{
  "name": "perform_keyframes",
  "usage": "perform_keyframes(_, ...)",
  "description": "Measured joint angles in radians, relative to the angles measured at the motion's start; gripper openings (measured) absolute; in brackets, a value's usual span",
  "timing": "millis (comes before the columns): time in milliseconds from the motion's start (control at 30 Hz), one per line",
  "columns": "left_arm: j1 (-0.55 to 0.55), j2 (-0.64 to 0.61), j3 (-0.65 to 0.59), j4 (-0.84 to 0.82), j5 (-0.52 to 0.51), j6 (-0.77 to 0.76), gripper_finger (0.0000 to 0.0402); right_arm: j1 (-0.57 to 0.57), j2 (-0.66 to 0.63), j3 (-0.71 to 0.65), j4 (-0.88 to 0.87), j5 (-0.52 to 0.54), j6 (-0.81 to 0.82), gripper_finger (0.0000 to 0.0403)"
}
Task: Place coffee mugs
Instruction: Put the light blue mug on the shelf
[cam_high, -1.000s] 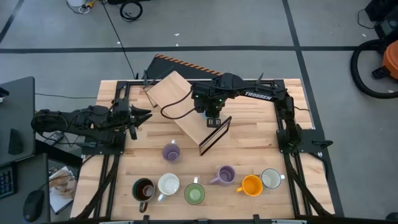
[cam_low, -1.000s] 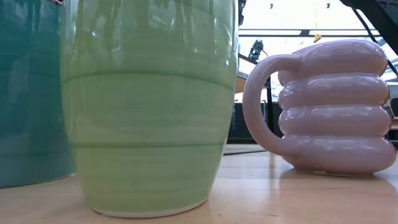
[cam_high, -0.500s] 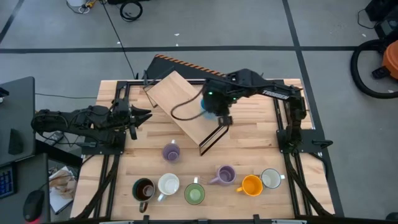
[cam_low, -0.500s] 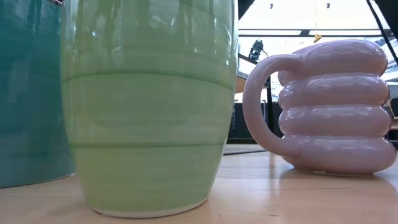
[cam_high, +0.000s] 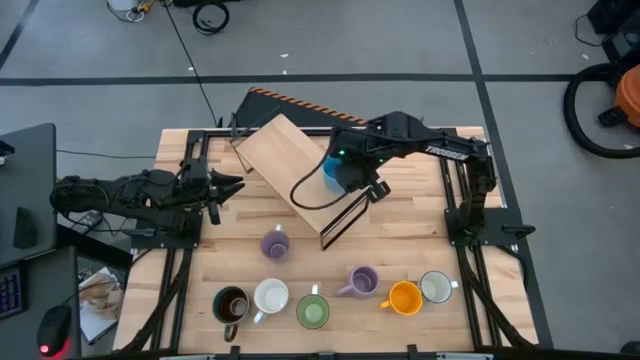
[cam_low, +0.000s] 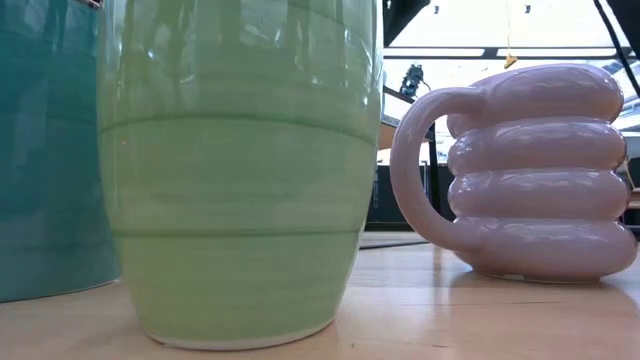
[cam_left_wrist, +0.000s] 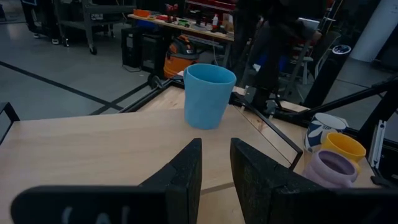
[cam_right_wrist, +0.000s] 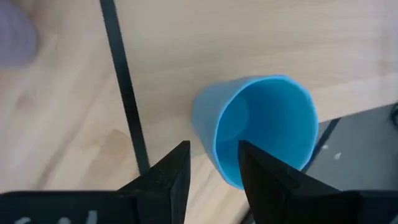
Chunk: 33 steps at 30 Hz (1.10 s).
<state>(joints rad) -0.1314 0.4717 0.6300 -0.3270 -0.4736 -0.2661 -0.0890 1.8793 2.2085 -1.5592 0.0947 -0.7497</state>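
Fingers of the right gripper (cam_right_wrist: 211, 171) stand apart with a clear gap between them, and nothing is pinched there. Just ahead of its tips, in the right wrist view, stands the blue mug (cam_right_wrist: 261, 127), upright with its open mouth showing, on a pale wooden board (cam_high: 290, 170) edged by a thin black frame (cam_high: 345, 215). From above, this gripper (cam_high: 352, 182) hangs over the far middle of the table (cam_high: 420, 220), with the blue mug (cam_high: 334, 168) just beside it on the left side.

Off to the left side, well apart from the right gripper, the left gripper (cam_high: 228, 188) waits high over the table. Its fingers (cam_left_wrist: 186, 168) are held a little apart around nothing, pointing toward the blue mug (cam_left_wrist: 208, 94).

Nearer the front edge, well clear of both grippers, the other mugs stand: a lilac mug (cam_high: 275, 243) alone, then a row with the dark brown mug (cam_high: 231, 304), a white mug (cam_high: 270, 296), the green mug (cam_high: 313, 312), a second lilac mug (cam_high: 361, 281), the orange mug (cam_high: 404, 298) and another white mug (cam_high: 436, 287). The low view is filled by the green mug (cam_low: 235, 170) and a ribbed lilac mug (cam_low: 530, 170).
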Motion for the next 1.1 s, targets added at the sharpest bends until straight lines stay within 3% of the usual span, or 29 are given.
perform_keyframes(500, 0.0, 0.0, 0.0, -0.002, 0.0, 0.0, 0.0089, -0.005, -0.001, -0.188, 0.081, 0.119, -0.072, 0.0129)
perform_keyframes(700, 0.0, 0.0, 0.0, -0.002, 0.0, 0.0, 0.0089, -0.007, -0.001, -0.193, 0.112, 0.085, -0.043, 0.0103)
perform_keyframes(1000, 0.0, 0.0, 0.0, -0.001, 0.0, 0.0, 0.0089, -0.006, -0.001, -0.193, 0.122, -0.013, 0.111, 0.0028)
perform_keyframes(1100, 0.0, 0.0, 0.0, 0.0, 0.0, 0.0, 0.0089, -0.005, -0.001, -0.193, 0.127, -0.016, 0.172, 0.0026)
